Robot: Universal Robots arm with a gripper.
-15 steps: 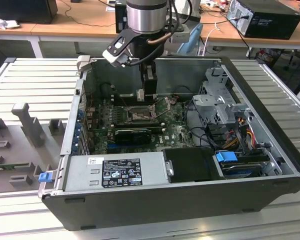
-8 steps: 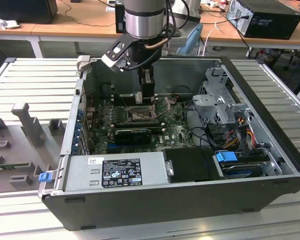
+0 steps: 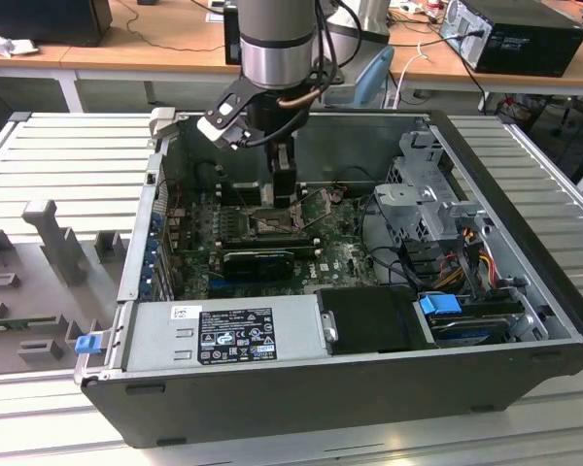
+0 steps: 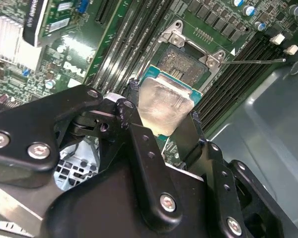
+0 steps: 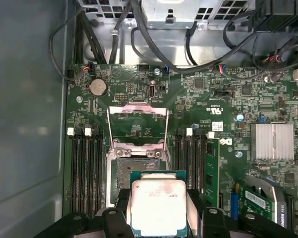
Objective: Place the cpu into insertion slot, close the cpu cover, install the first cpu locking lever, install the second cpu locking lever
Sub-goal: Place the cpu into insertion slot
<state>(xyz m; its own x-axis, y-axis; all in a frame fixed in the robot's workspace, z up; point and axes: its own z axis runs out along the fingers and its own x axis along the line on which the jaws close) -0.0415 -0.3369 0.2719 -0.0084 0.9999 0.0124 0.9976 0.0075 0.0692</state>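
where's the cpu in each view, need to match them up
exterior view: too small to pick out; look at the tip of the gripper.
second wrist view: the cpu is the pale metal square held between the fingers.
first wrist view: the same pale square, again between the fingers.
shared landmark: the insertion slot, right beside the cpu in both wrist views.

The insertion slot (image 5: 133, 171) is uncovered and the cpu cover (image 5: 139, 148) is flipped up clear of it, with just the cpu (image 5: 158, 206) hanging over one edge. Sideways it's tight: memory slots (image 5: 84, 173) hug both flanks, and a memory stick (image 3: 257, 260) sits just below it in the exterior view.
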